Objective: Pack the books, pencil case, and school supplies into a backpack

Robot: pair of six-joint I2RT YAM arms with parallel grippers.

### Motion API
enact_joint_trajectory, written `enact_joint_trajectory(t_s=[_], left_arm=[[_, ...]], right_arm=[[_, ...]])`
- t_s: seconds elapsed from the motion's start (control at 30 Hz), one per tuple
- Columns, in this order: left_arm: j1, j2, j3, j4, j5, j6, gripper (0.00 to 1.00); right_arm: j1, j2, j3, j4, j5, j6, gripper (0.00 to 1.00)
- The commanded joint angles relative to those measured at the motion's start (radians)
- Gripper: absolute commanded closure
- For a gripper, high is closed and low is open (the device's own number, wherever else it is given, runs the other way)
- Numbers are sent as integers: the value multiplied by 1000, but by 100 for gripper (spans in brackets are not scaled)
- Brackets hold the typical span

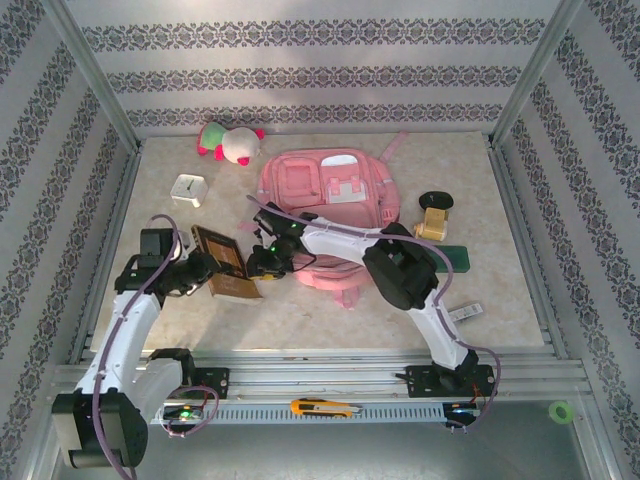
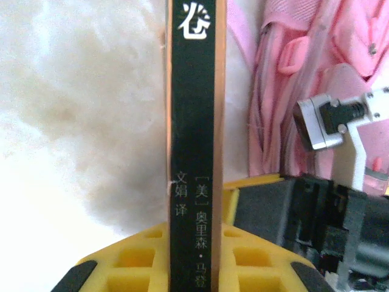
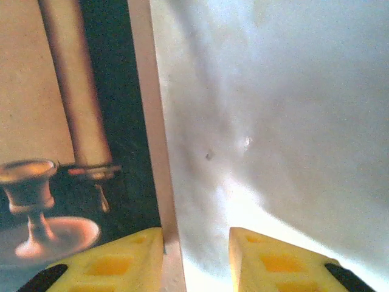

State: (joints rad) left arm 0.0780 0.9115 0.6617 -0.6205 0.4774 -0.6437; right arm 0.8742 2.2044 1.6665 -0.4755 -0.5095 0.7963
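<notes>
Now, book (image 2: 193,121) clamped in left gripper (image 2: 194,258), right gripper (image 3: 196,255) parted at its cover

1. You see a back wall (image 1: 320,70) papered in pale grey, with dark floral bands running across it
2. Your side walls (image 1: 40,200) carry the same paper
3. Grey metal posts (image 1: 95,75) stand at the far corners, leaning outward in your top view
4. The tabletop (image 1: 300,325) is pale marbled beige, evenly and brightly lit
5. A silver rail (image 1: 330,372) runs along its near edge
</notes>
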Motion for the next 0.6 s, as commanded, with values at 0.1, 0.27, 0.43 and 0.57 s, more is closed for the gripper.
enact_joint_trajectory(t_s=[0.1,0.27,0.43,0.57], left_arm=[[-29,-46,165,41,108,168,100],[-70,-46,224,275,384,199,100],[-122,-47,249,476,513,172,100],[-150,-47,192,769,636,24,100]], right_arm=[[-37,-326,-119,128,114,-28,48],[-71,-574,-302,285,175,-130,38],[-85,-784,-440,367,215,-354,32],[-130,-914,-572,521,58,-461,29]])
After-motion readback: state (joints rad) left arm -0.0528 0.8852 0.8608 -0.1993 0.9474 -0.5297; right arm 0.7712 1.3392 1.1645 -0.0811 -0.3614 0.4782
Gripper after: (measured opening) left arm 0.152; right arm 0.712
